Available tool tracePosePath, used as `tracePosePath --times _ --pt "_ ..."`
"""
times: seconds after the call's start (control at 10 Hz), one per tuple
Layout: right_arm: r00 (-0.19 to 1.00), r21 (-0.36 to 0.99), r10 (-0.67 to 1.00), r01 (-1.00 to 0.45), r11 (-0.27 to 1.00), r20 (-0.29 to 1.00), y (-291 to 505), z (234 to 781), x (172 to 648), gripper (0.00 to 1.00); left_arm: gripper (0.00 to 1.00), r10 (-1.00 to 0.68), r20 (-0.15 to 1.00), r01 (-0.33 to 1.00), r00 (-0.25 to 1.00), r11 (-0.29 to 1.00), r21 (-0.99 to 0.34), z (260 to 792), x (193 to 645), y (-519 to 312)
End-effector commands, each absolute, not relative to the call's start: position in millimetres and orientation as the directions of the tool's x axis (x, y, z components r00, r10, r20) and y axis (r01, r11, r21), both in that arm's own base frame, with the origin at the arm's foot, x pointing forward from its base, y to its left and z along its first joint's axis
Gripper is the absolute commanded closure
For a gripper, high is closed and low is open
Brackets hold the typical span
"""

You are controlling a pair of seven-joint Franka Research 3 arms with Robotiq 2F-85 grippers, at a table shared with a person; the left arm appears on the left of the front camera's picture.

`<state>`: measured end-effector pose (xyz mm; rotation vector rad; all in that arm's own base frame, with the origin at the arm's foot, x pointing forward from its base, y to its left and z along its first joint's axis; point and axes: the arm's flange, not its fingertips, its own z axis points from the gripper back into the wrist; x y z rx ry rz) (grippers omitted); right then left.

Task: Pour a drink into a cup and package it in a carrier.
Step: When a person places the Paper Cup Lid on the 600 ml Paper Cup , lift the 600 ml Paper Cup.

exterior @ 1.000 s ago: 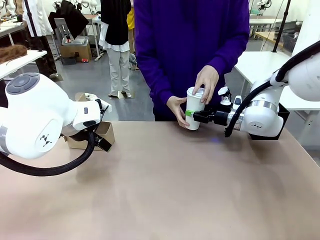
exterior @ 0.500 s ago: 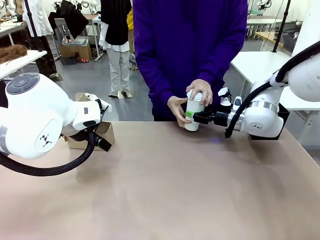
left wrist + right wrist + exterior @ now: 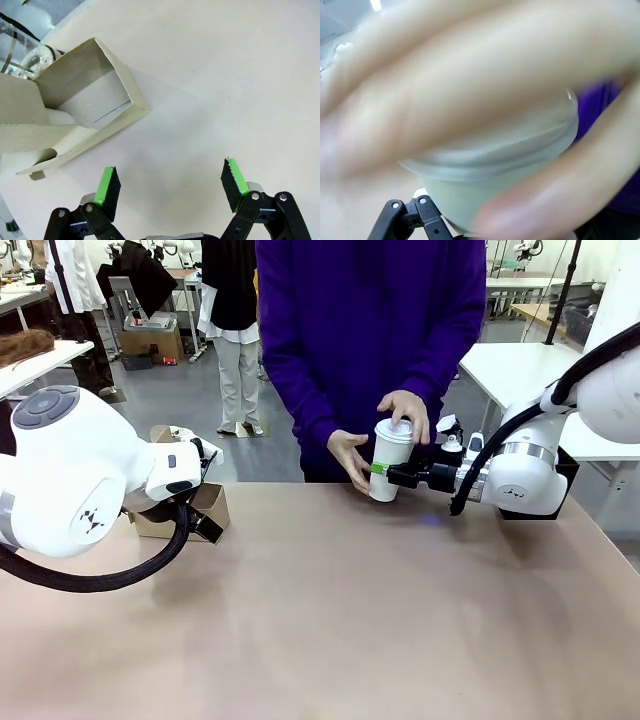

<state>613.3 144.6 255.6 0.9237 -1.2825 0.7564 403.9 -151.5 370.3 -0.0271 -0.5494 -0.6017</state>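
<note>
The cup [image 3: 389,462] stands near upright, rim up — right tool [image 3: 381,471] clamped on its side, a person's hand [image 3: 405,412] capping it. Left tool [image 3: 171,182] gapes beside the carrier [image 3: 75,95].

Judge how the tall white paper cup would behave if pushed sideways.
Probably dents easily: the tall white paper cup is soft-walled, clamped by the right pincer. Likely tippy: tall, tapering to a narrow base. A person's hand on its white lid may steady it.
</note>
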Motion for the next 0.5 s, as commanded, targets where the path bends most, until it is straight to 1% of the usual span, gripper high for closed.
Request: tracePosePath --times 0.0,0.4 --pt "0.141 0.142 -0.036 -0.88 0.452 0.989 145.8 263.5 612.7 0.19 0.0 -0.529 0.499 0.544 0.686 0.829 0.131 370.6 403.7 -151.3" --pt "0.141 0.142 -0.036 -0.88 0.452 0.989 145.8 263.5 612.7 0.19 0.0 -0.529 0.499 0.544 0.686 0.829 0.131 370.6 403.7 -151.3"
